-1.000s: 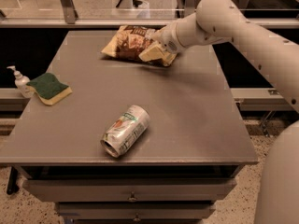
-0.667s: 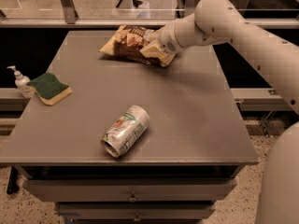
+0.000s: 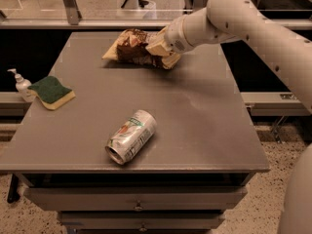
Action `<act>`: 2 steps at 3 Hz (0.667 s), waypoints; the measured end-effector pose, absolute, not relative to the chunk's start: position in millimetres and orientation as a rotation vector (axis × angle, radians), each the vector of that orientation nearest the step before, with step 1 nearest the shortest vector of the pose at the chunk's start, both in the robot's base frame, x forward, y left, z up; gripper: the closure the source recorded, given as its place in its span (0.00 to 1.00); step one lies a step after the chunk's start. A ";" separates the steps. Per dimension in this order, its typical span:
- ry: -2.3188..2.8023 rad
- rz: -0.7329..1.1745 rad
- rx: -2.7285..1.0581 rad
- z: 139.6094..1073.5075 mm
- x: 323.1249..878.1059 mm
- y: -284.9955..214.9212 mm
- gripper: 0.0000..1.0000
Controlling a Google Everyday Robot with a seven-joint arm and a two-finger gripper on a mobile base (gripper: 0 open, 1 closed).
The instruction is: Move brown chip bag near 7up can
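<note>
The brown chip bag (image 3: 130,45) is at the far middle of the grey table (image 3: 195,111), its right end raised a little with a shadow beneath. My gripper (image 3: 160,48) reaches in from the right and is shut on the bag's right end. The 7up can (image 3: 130,136), silver-white with green and red marks, lies on its side near the table's front, left of centre, well apart from the bag and nearer to the camera.
A green-and-yellow sponge (image 3: 51,92) lies at the table's left edge. A small white pump bottle (image 3: 21,85) stands just left of it. Drawers (image 3: 139,199) sit under the tabletop. A glass partition runs behind the table.
The bag and my gripper have shifted slightly left and toward the front, and the bag looks a little raised off the table. The can and sponge have not moved.
</note>
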State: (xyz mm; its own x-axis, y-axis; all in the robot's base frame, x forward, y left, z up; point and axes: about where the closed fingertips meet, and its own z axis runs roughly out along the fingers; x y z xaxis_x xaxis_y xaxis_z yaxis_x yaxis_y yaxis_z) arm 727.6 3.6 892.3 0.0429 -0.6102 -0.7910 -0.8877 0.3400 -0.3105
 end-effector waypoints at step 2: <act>1.618 0.338 -1.429 922.3 693.3 -23.7 1.00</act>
